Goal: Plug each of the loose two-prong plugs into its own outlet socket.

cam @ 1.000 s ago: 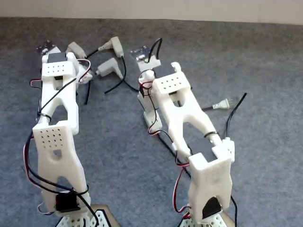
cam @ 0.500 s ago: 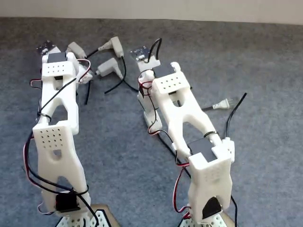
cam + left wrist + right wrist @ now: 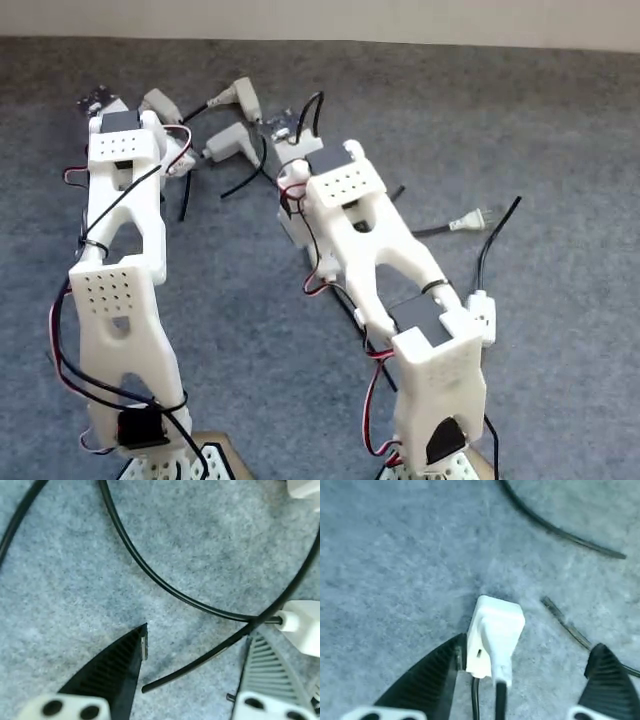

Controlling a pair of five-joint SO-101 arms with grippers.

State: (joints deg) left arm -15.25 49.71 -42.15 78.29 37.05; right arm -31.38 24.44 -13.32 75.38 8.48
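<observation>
A white plug body with black cords at its near end lies on the grey carpet between the fingers of my right gripper, close to the left black finger; the gripper is open. My left gripper is open over a black cable, with a white plug just beyond one finger. In the high view, several white plugs lie at the back. A loose two-prong plug rests right of the right arm, and a white outlet socket sits beside that arm's elbow.
Black cords trail across the carpet around both arms. Small circuit boards sit near the wrists at the back. Open carpet stretches to the right and in front between the arm bases.
The right arm has swung left and a little toward the front, uncovering the white outlet socket by its elbow. The left arm has stayed still.
</observation>
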